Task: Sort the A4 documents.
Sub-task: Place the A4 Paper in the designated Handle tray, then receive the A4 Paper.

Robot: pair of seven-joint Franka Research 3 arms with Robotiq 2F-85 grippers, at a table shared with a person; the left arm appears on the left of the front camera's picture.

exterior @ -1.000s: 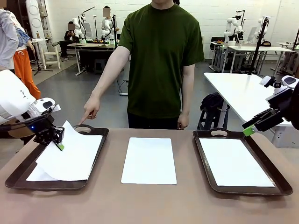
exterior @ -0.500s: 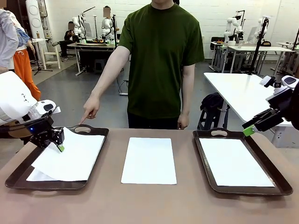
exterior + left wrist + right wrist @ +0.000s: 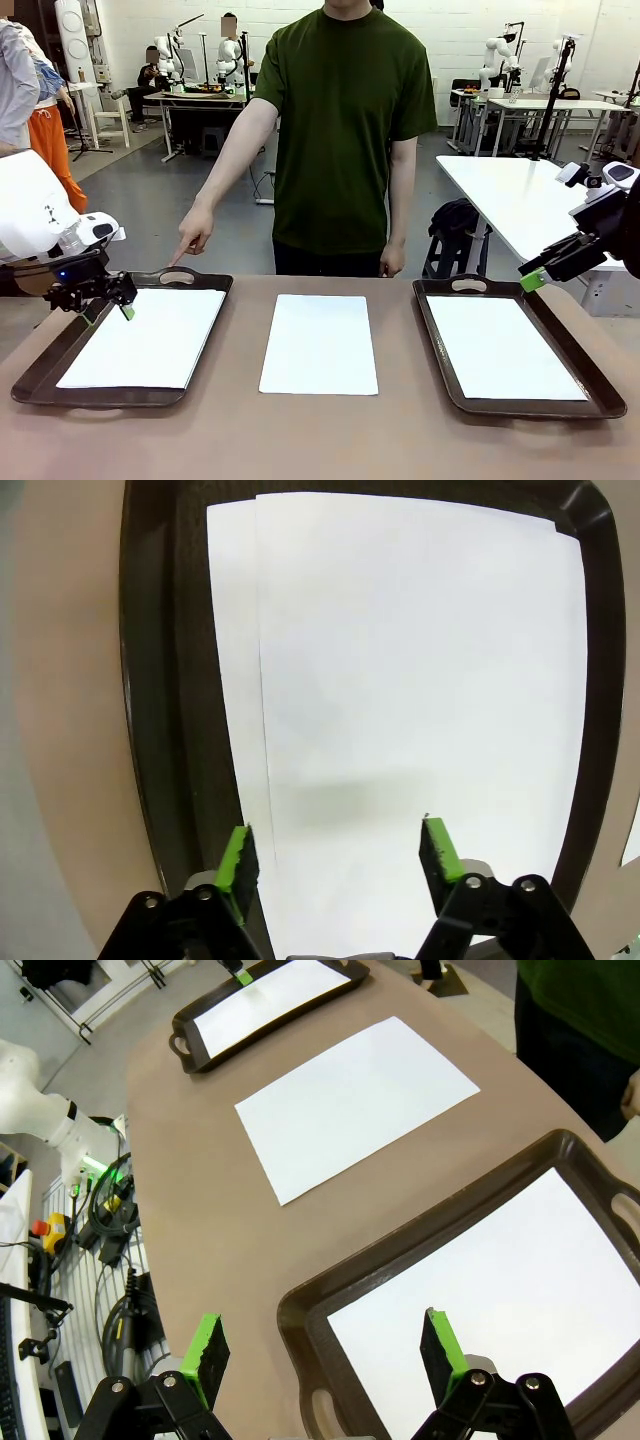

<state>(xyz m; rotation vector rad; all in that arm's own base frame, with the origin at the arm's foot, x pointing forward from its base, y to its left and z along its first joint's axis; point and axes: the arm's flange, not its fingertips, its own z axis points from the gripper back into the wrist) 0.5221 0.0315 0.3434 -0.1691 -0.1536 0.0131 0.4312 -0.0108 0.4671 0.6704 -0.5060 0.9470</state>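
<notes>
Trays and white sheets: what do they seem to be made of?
Trays: dark brown with a faint sheen, moulded rims and cut-out handles; probably plastic, possibly lacquered wood. Sheets: thin matte white paper, lying flat; in the left wrist view, one sheet's edge shows over another.

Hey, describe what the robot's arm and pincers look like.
The left arm has a glossy white rounded shell, with a small blue light by its wrist. The left pincer and right pincer are black and two-fingered, with bright green pads.
</notes>
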